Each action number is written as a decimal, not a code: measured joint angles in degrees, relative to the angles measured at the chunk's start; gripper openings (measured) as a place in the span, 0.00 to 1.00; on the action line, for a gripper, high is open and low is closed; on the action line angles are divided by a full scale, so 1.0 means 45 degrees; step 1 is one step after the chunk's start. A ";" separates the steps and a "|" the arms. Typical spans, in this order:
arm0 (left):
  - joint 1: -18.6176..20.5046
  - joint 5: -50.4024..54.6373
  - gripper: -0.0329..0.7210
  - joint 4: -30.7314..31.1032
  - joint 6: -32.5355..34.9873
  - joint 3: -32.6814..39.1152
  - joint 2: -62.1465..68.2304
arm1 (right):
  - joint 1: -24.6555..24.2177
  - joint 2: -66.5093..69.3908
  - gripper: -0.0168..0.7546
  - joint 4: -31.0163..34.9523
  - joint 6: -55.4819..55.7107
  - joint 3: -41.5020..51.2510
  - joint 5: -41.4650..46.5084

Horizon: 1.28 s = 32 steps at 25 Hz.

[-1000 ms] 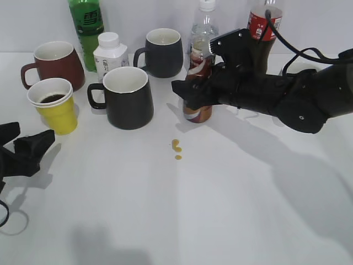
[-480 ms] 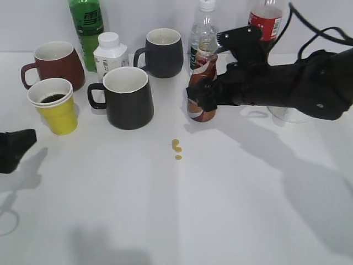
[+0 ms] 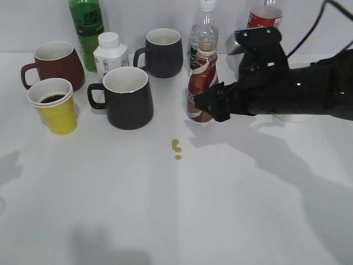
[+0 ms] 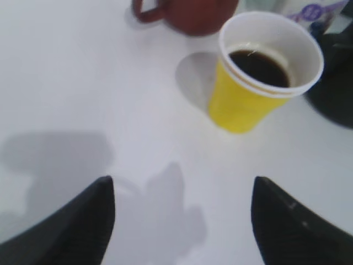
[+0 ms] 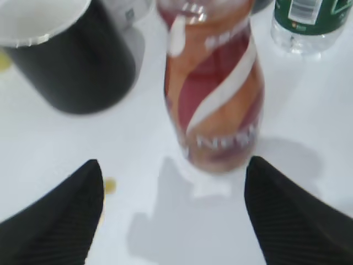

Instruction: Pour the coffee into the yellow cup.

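Your coffee [image 3: 201, 88] stands upright at upper center, right gripper [image 5: 174, 212] fingers apart; yellow cup [image 3: 55, 106] already holds coffee, left gripper [image 4: 182, 221] fingers apart.

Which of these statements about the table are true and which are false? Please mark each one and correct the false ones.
1. The yellow cup holds dark liquid. True.
2. The coffee bottle lies on its side. False: it stands upright on the table.
3. The right gripper is open, with the coffee bottle in front of it. True.
4. The left gripper is shut on the yellow cup. False: it is open and apart from the cup.
5. A few yellowish drops lie on the table in front of the coffee bottle. True.
6. The black mug nearest the yellow cup is tipped over. False: it stands upright.
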 joint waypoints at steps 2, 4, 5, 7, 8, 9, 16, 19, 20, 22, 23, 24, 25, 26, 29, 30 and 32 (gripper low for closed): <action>0.0000 0.1760 0.82 -0.0029 0.0000 -0.0604 -0.0492 | 0.0000 -0.0398 0.79 -0.0689 0.0984 0.0217 0.0092; 0.0000 0.3605 0.82 -0.0229 0.0000 -0.1110 -0.1034 | 0.0000 -0.0791 0.79 -0.1952 0.1981 0.0445 0.0282; 0.0000 0.4505 0.82 -0.0360 0.0000 -0.1328 -0.1266 | 0.0000 -0.0987 0.79 -0.2575 0.2488 0.0518 0.0399; 0.0000 0.6120 0.82 -0.0732 0.0000 -0.1649 -0.1884 | 0.0000 -0.1379 0.79 -0.4296 0.3489 0.0693 0.0559; 0.0000 0.6930 0.82 -0.0898 0.0000 -0.1764 -0.2231 | 0.0000 -0.1600 0.79 -0.5108 0.4182 0.0761 0.0596; 0.0000 0.7734 0.82 -0.1042 0.0088 -0.1846 -0.2902 | 0.0000 -0.1797 0.79 -0.6189 0.5047 0.0804 0.0596; 0.0000 1.1917 0.81 -0.1255 0.1100 -0.1893 -0.5609 | 0.0000 -0.3518 0.79 -1.0542 0.9226 0.0984 0.0292; 0.0000 1.2635 0.81 -0.1258 0.1511 -0.1893 -0.6945 | 0.0000 -0.4230 0.79 -1.0688 0.9295 0.1012 0.0542; 0.0000 1.2702 0.81 -0.1270 0.1724 -0.1893 -0.7397 | 0.0000 -0.4396 0.79 -1.0704 0.9236 0.1012 0.0860; 0.0000 1.2762 0.81 -0.1270 0.2188 -0.1893 -0.8240 | 0.0000 -0.4781 0.79 -1.0717 0.9105 0.1022 0.1856; 0.0000 1.2785 0.80 -0.1270 0.2367 -0.1893 -0.8579 | 0.0000 -0.4951 0.79 -1.0717 0.9056 0.1022 0.2255; 0.0000 1.2787 0.79 -0.1270 0.2470 -0.1893 -0.8963 | 0.0000 -0.5167 0.79 -1.0717 0.9023 0.1022 0.2673; 0.0000 1.2787 0.79 -0.1286 0.2596 -0.1893 -0.9351 | 0.0000 -0.5412 0.79 -1.0717 0.8981 0.1063 0.3079; 0.0000 1.2800 0.79 -0.1323 0.2665 -0.1893 -0.9670 | 0.0000 -0.5684 0.79 -1.0717 0.8912 0.1123 0.3516; 0.0000 1.2813 0.77 -0.1887 0.2983 -0.1893 -1.0720 | 0.0000 -0.6523 0.79 -1.0634 0.8734 0.1607 0.5209; 0.0000 1.2827 0.77 -0.2073 0.3208 -0.1893 -1.0960 | 0.0000 -0.6814 0.79 -1.0642 0.8643 0.1814 0.5737; 0.0000 1.2840 0.77 -0.2423 0.3747 -0.1893 -1.1485 | 0.0000 -0.7625 0.79 -1.0134 0.8089 0.2355 0.6599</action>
